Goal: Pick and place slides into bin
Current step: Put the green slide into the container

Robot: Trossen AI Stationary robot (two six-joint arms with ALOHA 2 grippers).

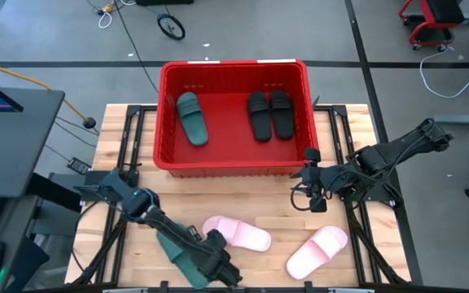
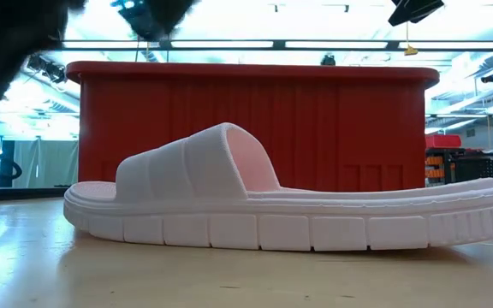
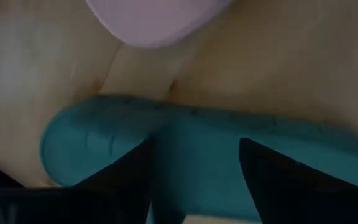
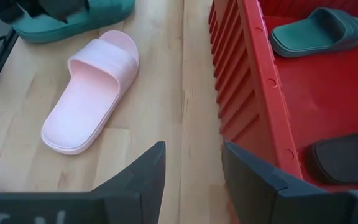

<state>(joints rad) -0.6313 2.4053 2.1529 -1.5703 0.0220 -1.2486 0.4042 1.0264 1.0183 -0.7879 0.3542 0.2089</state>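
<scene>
A dark green slide lies on the table near its front left, sole down. My left gripper stands open right over it, pointing steeply down. In the left wrist view its two fingers show against the green slide. Two pale pink slides rest on their soles near the front edge. The red bin holds one green slide and two black slides. My right gripper hangs open by the bin's near right corner, with nothing between its fingers. My left gripper comes at the green slide from above with its jaws open, and the slide's upper side fills the gap between them. I cannot tell whether the fingers touch it. The slide lies flat on the table.
The bin's near wall runs close beside my right gripper. One pink slide lies between the two grippers, and in the low view it fills the foreground before the bin. Bare wood lies between the bin and the pink slides.
</scene>
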